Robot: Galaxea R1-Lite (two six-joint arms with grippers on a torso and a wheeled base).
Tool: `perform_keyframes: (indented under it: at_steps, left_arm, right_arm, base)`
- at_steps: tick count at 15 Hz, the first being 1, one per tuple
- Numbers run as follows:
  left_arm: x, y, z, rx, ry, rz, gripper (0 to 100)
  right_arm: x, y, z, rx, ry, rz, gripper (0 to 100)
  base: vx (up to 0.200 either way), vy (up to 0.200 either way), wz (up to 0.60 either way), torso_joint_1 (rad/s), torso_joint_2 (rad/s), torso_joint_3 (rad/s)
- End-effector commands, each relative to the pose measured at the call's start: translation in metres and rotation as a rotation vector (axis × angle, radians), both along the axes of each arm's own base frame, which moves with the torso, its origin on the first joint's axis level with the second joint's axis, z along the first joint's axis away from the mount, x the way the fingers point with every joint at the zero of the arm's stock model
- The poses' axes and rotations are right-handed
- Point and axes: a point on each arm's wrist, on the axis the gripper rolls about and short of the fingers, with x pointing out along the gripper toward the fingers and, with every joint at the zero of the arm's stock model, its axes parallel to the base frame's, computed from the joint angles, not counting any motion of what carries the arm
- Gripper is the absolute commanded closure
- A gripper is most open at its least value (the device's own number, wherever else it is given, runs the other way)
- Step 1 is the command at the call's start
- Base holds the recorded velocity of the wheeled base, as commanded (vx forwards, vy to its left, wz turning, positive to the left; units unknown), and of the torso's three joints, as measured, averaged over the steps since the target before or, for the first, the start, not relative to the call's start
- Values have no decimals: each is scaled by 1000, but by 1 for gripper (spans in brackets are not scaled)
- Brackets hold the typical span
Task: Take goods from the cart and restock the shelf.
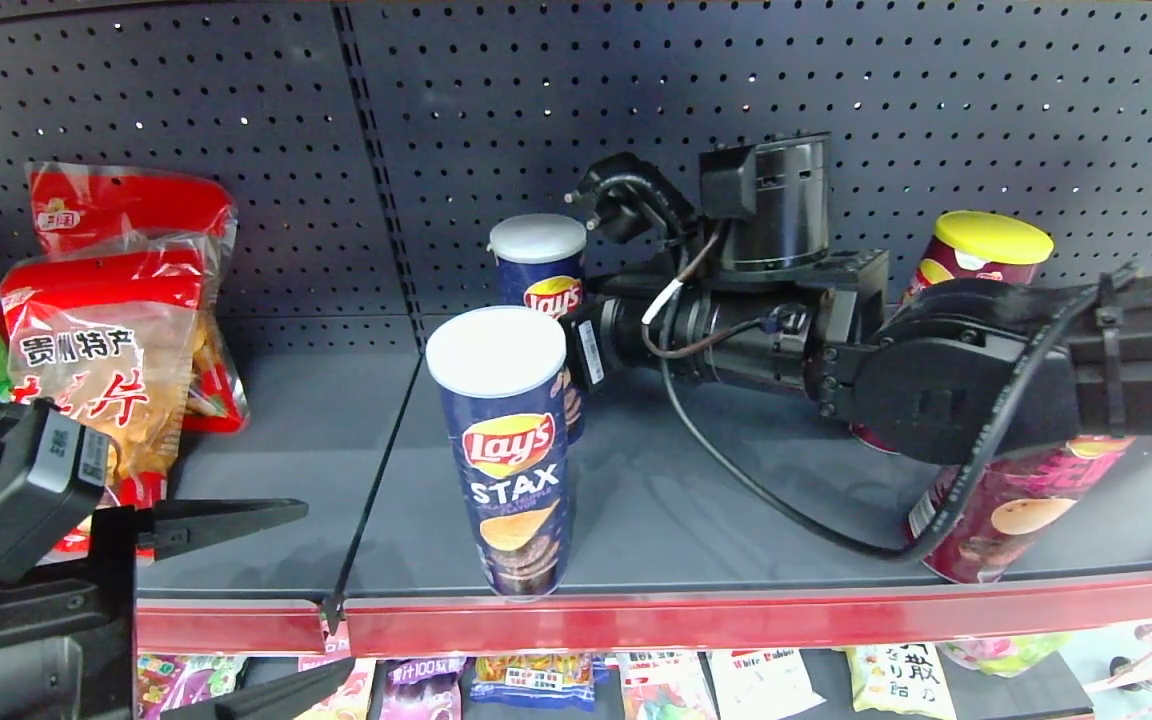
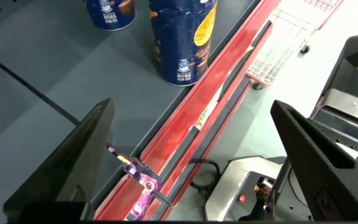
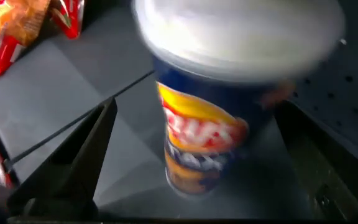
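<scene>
Two blue chip cans with white lids stand on the grey shelf [image 1: 696, 510]. The front can [image 1: 508, 455] stands close to the red shelf lip, and the rear can [image 1: 539, 262] stands by the pegboard. My right arm comes in from the right, its wrist [image 1: 726, 335] level with the rear can and its fingers hidden behind the front can. In the right wrist view the rear can [image 3: 207, 143] stands between the spread fingers of my right gripper [image 3: 196, 106], which is open. My left gripper [image 1: 326, 590] is open and holds nothing, low in front of the shelf lip [image 2: 185, 130].
Two maroon cans stand at the right, one yellow-lidded [image 1: 986, 255] and one [image 1: 1021, 515] under my right arm. Red snack bags [image 1: 116, 330] fill the left bay beyond a thin divider [image 1: 376, 450]. The wire cart [image 2: 291, 31] stands below the shelf, and packets [image 1: 756, 680] line the lower shelf.
</scene>
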Motion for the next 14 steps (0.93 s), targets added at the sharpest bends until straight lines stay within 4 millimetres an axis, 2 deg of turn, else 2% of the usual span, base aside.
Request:
perform_keyframes:
  at_steps: [1, 9, 14]
  left_arm:
    - [1, 0, -1, 2, 7, 1, 0]
    - [3, -1, -3, 9, 16, 8, 0]
    - [5, -1, -8, 31, 36, 37, 0]
  right_arm:
    - [-19, -15, 16, 16, -21, -6, 0]
    - [-51, -46, 50, 9, -32, -17, 0]
    - [-83, -78, 75, 3, -31, -29, 0]
  base:
    - [0, 0, 0, 0, 0, 0]
    - [0, 0, 0, 0, 0, 0]
    - [0, 0, 0, 0, 0, 0]
